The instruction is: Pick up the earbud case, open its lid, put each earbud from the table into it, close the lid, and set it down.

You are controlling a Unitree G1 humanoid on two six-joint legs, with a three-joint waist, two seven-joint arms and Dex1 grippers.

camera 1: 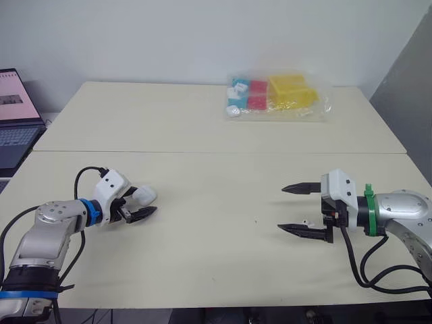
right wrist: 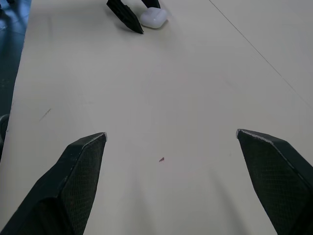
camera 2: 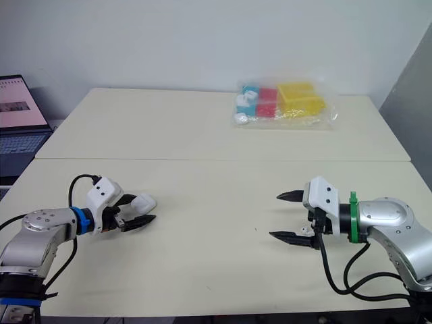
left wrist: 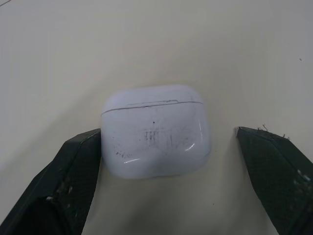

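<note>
Left pincer [left wrist: 167, 142], released, straddling lid-shut earbud case [left wrist: 154, 132] flat on table [camera 1: 202, 256] at robot's near left, one finger [left wrist: 73, 171] touching its side, other apart; best centred, then closed evenly on both flanks below lid seam; right pincer [camera 1: 282, 209] spread, empty.

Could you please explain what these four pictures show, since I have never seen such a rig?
This is a humanoid robot with two arms, each ending in two black jaws. The two wide pictures come from its head, looking down over a table. The two close-ups come from wrist cameras, looking along the jaws. The left gripper stands open around a white earbud case, lid shut, lying on the table; nothing is held. The right gripper is open, with a small white piece, perhaps an earbud, beside it. A bag of coloured items and a laptop lie farther off.
</note>
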